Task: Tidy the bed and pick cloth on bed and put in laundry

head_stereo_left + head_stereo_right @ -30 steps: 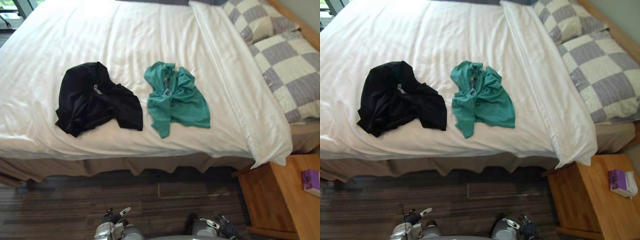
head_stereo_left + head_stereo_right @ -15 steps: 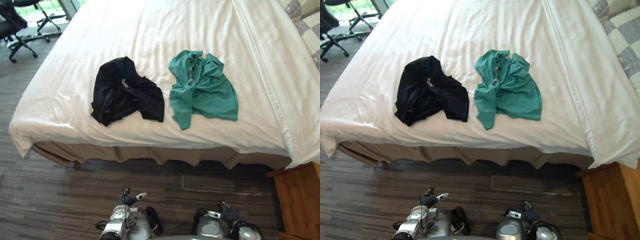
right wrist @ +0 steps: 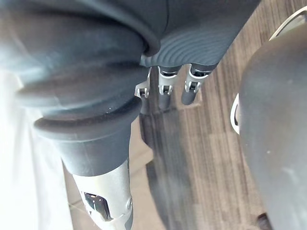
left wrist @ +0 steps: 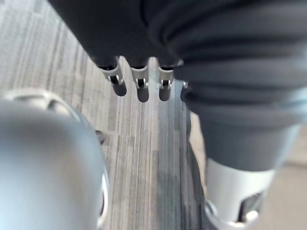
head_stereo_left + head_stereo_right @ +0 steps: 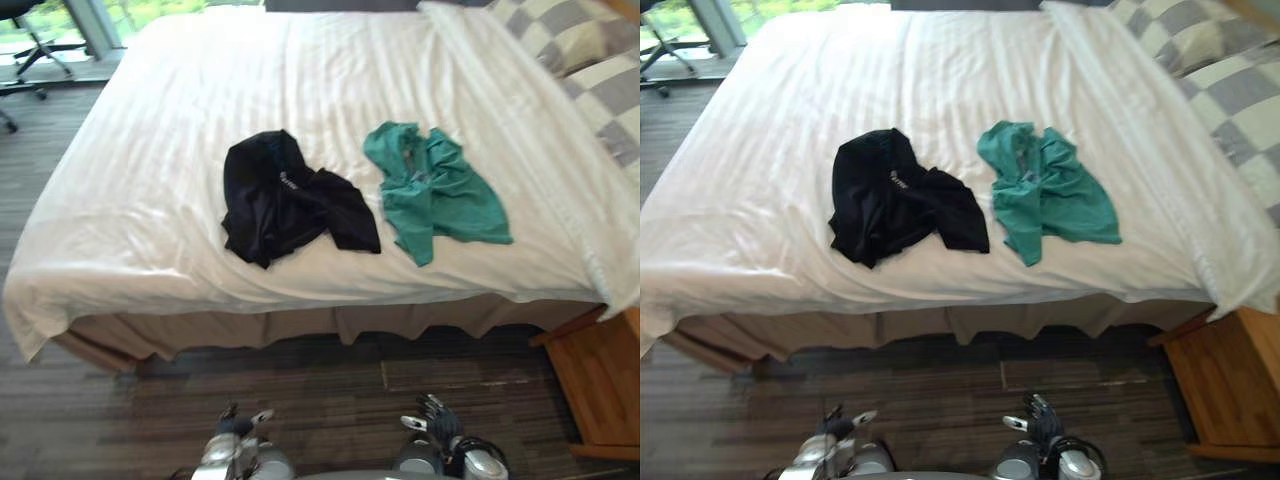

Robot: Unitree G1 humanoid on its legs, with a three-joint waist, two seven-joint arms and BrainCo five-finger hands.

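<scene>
A crumpled black cloth [image 5: 290, 198] lies on the white bed [image 5: 150, 180], near its front edge. To its right, with a strip of sheet between them, lies a crumpled green cloth [image 5: 437, 190]. Both arms hang low in front of the bed, far from the cloths. My left hand [image 5: 232, 428] is well above the floor at the lower left; in the left wrist view its fingers [image 4: 138, 88] hang straight and hold nothing. My right hand [image 5: 440, 425] is at the lower right, its fingers [image 3: 165, 93] likewise relaxed and empty.
Checkered pillows [image 5: 590, 60] lie at the bed's far right end. A wooden nightstand [image 5: 600, 385] stands at the lower right beside the bed. An office chair [image 5: 25, 60] stands by the window at the far left. Dark striped floor [image 5: 330, 390] lies between me and the bed.
The whole picture has shifted as the camera moved; pillows and nightstand show again at the right. The cloths lie as before, and both hands still hang low.
</scene>
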